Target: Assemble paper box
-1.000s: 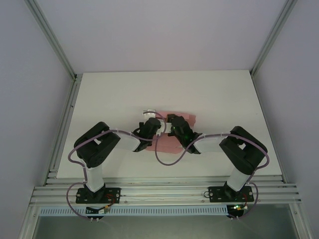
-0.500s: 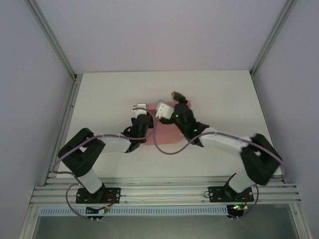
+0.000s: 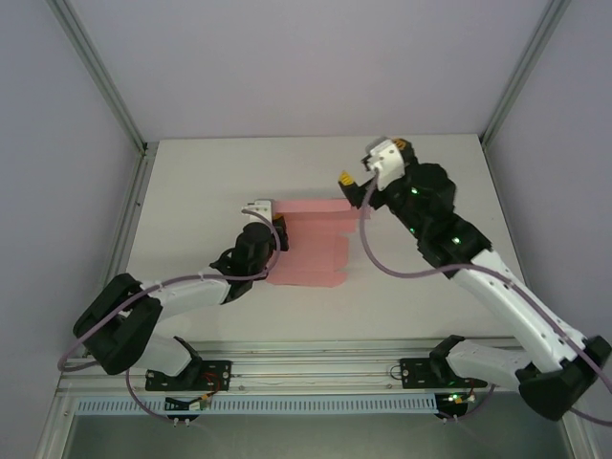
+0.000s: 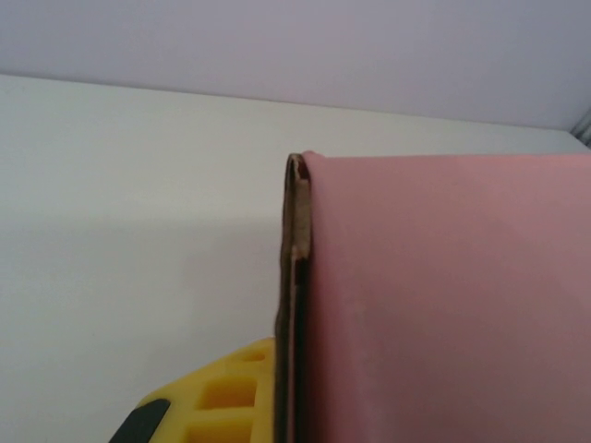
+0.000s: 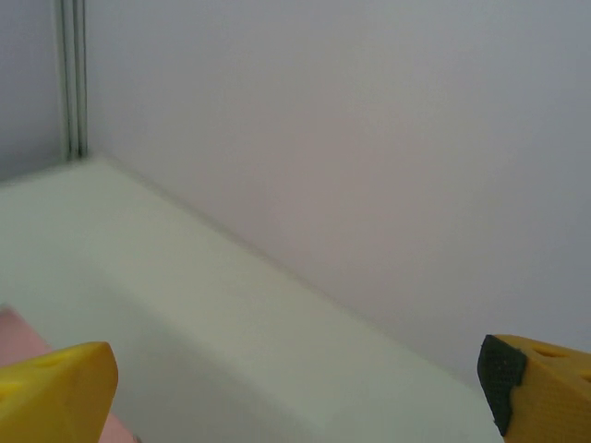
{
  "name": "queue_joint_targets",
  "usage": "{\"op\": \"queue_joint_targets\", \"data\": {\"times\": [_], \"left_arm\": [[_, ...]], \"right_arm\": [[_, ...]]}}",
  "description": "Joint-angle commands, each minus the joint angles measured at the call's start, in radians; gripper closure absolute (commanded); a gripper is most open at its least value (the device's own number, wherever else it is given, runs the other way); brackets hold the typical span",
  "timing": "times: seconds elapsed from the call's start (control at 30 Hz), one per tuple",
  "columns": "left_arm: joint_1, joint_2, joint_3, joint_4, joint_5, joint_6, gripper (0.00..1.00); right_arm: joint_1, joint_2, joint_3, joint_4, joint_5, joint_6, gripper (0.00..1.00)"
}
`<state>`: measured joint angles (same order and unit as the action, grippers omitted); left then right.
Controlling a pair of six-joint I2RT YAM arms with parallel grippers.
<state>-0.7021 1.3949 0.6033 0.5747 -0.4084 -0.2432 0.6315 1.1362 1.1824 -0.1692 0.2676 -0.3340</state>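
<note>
The paper box [image 3: 311, 244] is a partly folded pale pink card sheet with flaps, one side standing up off the white table [image 3: 191, 182]. My left gripper [image 3: 266, 226] is raised well above the table and is shut on the sheet's left edge. In the left wrist view the card [image 4: 443, 295] stands edge-on against one yellow finger [image 4: 222, 392], while the other finger is hidden behind it. My right gripper [image 3: 374, 162] hangs raised near the sheet's far right corner, apart from it. Its yellow fingertips [image 5: 55, 392] stand wide open with nothing between them, and a sliver of pink [image 5: 11, 328] shows below.
Grey walls and aluminium frame posts [image 3: 105, 91] close in the table on three sides. A rail [image 3: 316, 368] with both arm bases runs along the near edge. Purple cables [image 3: 368, 249] loop from each wrist over the table.
My right gripper has opened, let go of the card and swung up toward the back right. The left arm has risen, still holding the sheet's left edge.
</note>
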Motion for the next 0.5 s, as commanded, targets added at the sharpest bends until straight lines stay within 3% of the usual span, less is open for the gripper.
{"op": "queue_joint_targets", "data": {"times": [0.0,0.23,0.37,0.47], "left_arm": [[0.005,-0.045,-0.020,-0.013,0.029,0.007,1.00],[0.006,-0.068,-0.018,-0.035,0.032,0.011,1.00],[0.006,-0.063,-0.015,-0.028,0.079,-0.002,1.00],[0.006,-0.043,-0.006,-0.025,0.099,-0.017,1.00]], "right_arm": [[-0.012,0.087,0.006,-0.213,0.018,-0.031,0.00],[-0.028,0.180,-0.001,-0.234,-0.100,-0.051,0.00],[-0.028,0.212,-0.022,-0.139,-0.126,-0.030,0.00],[-0.028,0.221,-0.047,-0.040,-0.214,0.030,0.00]]}}
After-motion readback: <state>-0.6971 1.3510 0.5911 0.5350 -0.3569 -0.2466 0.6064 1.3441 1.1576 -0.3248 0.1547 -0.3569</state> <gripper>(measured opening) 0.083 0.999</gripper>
